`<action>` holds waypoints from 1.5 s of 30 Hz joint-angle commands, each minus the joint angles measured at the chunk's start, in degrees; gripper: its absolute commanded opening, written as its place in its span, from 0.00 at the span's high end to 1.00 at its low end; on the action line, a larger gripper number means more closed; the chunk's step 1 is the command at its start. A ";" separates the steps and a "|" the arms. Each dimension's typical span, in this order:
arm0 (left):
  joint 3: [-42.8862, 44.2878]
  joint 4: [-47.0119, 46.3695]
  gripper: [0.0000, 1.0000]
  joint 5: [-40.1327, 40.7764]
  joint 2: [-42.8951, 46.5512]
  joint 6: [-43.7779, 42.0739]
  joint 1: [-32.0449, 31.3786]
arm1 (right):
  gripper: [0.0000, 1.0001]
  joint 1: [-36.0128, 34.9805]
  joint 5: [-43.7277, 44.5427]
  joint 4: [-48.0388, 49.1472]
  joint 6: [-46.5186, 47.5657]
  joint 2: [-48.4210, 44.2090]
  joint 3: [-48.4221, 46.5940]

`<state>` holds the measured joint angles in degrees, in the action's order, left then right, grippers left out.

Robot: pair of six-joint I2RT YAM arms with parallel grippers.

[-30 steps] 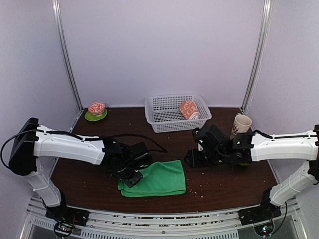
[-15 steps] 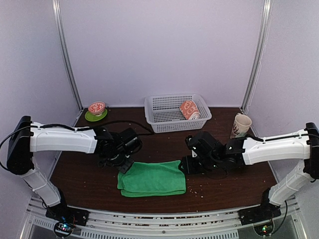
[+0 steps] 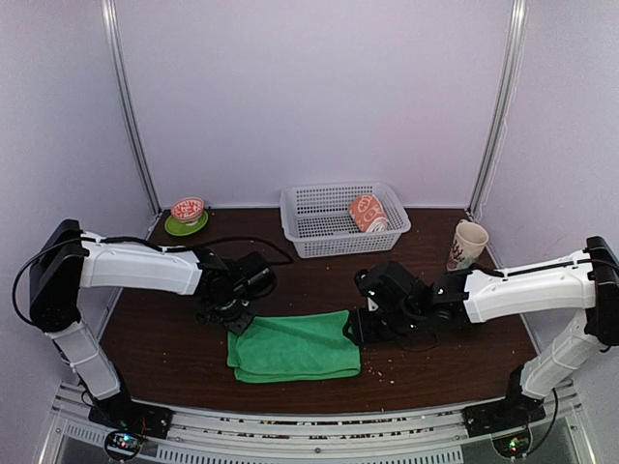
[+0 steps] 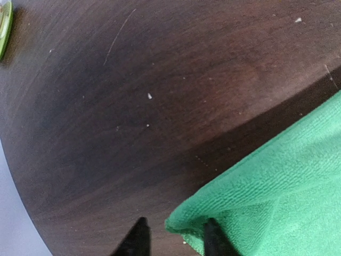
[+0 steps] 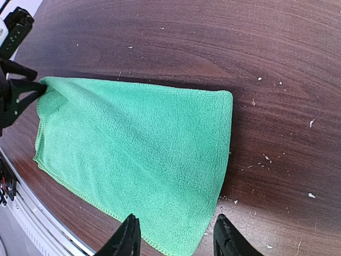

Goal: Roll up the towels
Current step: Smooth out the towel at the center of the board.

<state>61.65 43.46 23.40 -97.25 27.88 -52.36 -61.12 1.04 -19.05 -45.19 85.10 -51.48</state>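
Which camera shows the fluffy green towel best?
The right wrist view: the plush bright green towel fills much of it, lying flat with nearly all its edges showing. The top external view shows the whole towel, but small. The left wrist view catches only one corner.

Body: left arm (image 3: 135,271), right arm (image 3: 527,285): white tubular links, black joint housings just behind wrists; thin black cable (image 3: 15,280) looping far behind. left gripper (image 4: 175,240), right gripper (image 5: 176,237): black tapered fingers.
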 commanded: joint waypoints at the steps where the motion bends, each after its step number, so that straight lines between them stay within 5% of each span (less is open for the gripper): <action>1: 2.88 1.38 0.52 3.18 -0.90 1.17 0.77 | 0.52 -0.23 -0.12 0.16 0.66 0.50 -1.07; 5: 4.61 4.72 0.41 3.37 4.64 1.82 0.64 | 0.52 -0.32 -0.20 -0.09 0.92 0.47 -1.31; 10: 3.95 5.60 0.40 -3.90 13.59 2.01 -3.06 | 0.52 -0.61 -0.16 -0.03 1.14 0.34 -1.42; 18: -8.99 -1.64 0.47 -17.98 18.40 18.12 -9.64 | 0.52 -1.57 0.37 0.95 0.13 -0.22 -1.25; 26: -20.46 -11.76 0.42 -18.30 24.62 33.32 -9.69 | 0.52 -2.85 1.04 1.23 -0.37 -1.31 -0.80; 34: -21.34 -15.39 0.48 -18.23 21.57 35.72 -9.22 | 0.52 -3.04 1.60 1.22 -0.43 -2.94 0.27; 45: -21.39 -14.62 0.72 -18.25 17.49 36.39 -8.90 | 0.52 -3.07 2.38 0.86 -0.08 -4.34 1.19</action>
<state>40.60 30.28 5.32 -79.13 63.37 -61.54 -63.90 1.61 -18.35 -45.30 82.30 -51.31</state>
